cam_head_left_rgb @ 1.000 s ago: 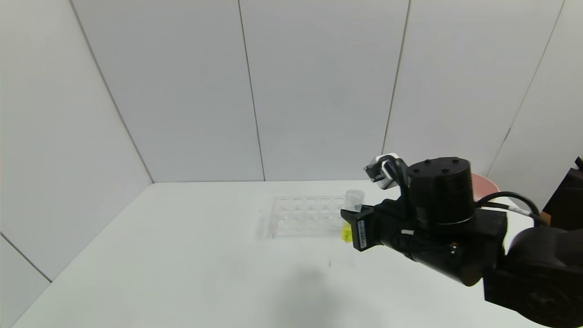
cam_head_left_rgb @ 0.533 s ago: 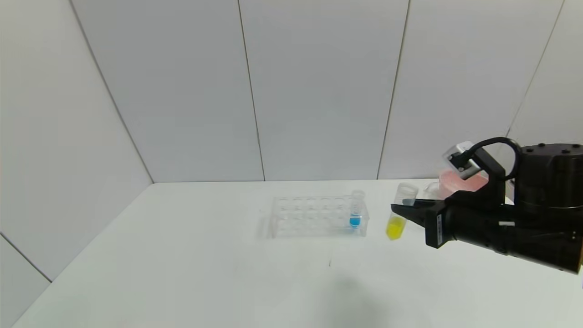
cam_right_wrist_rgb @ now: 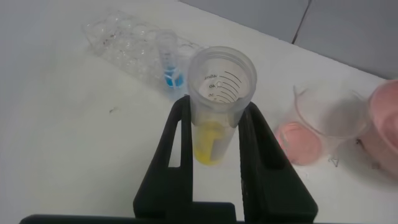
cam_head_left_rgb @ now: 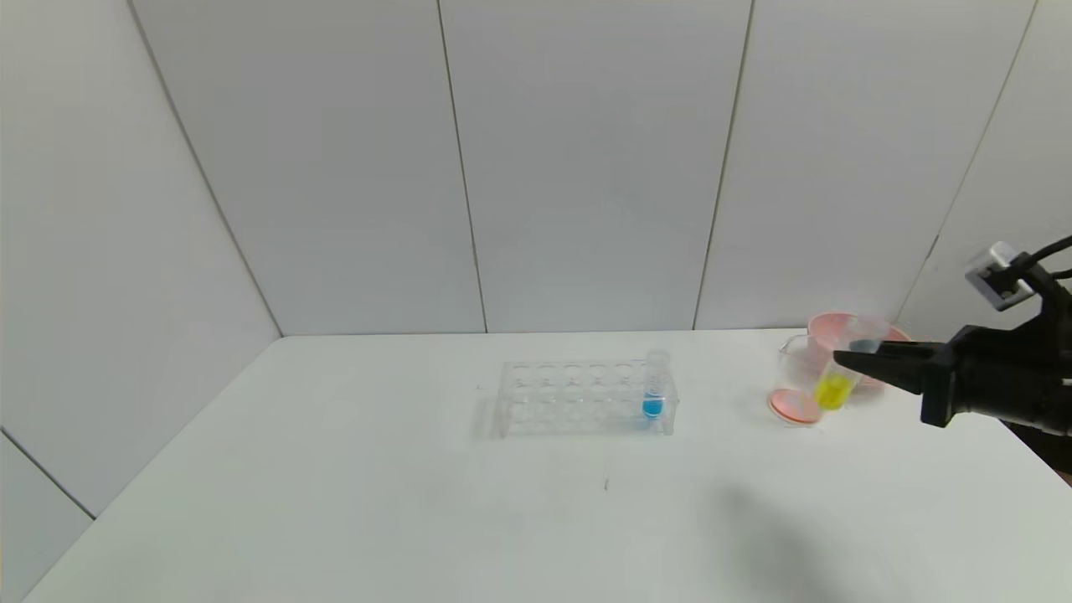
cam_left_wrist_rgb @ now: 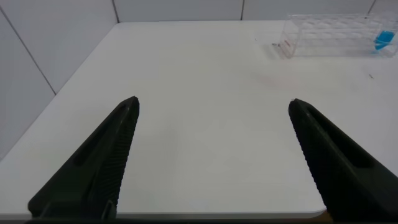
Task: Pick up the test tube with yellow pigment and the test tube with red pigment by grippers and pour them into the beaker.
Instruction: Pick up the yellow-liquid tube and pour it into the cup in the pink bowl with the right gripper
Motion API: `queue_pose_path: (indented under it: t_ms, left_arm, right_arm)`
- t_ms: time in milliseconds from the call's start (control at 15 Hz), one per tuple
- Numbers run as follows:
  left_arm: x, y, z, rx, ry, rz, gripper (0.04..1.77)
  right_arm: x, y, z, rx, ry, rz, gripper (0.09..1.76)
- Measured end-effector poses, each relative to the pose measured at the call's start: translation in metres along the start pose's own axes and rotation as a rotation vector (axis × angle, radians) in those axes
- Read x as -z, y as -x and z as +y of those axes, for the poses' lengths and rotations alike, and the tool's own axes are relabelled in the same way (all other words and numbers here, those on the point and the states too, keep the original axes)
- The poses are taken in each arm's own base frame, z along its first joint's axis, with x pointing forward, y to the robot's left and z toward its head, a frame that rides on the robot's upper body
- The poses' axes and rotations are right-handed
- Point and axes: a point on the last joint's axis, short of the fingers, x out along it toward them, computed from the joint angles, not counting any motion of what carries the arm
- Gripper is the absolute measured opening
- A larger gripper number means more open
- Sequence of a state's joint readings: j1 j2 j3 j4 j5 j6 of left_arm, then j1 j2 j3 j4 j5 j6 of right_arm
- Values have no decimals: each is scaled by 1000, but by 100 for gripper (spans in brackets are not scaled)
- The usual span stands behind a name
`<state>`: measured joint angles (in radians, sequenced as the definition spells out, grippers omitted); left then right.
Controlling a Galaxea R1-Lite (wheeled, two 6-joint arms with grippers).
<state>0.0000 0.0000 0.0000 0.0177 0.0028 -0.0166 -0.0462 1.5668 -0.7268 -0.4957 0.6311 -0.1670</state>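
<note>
The clear yellow-tipped test tube (cam_right_wrist_rgb: 216,106) is pinched upright in the right tool (cam_right_wrist_rgb: 214,146) just beside the clear glass beaker (cam_head_left_rgb: 794,378), pink liquid already inside at its base, at its three o'clock, yellow unpoured.

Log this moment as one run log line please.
right gripper: shut on clear yellow-tipped test tube | beside clear glass beaker | left gripper: open, idle

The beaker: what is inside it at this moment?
A shallow red-pink layer covers the bottom of the beaker; its clear walls above look empty. The test tube with yellow pigment, clamped upright in the right gripper, hides part of it in the head view; nothing yellow shows inside.
</note>
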Motion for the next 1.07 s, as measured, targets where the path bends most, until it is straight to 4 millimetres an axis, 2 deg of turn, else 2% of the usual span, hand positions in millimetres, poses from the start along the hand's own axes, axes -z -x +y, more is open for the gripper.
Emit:
queue_pose_path:
  t_ms: [200,467,733,1067]
  left_arm:
    - [0,0,0,0,0,0,172]
    - [0,0,0,0,0,0,172]
    - [0,0,0,0,0,-1,172]
    - [0,0,0,0,0,0,172]
  right_arm:
    - [9,17,-49,30,85,-14,49]
    - [12,20,-103,99,89,-17,49]
    - [7,18,-134,107,17,68,49]
    - [4,22,-166,43,152,228,49]
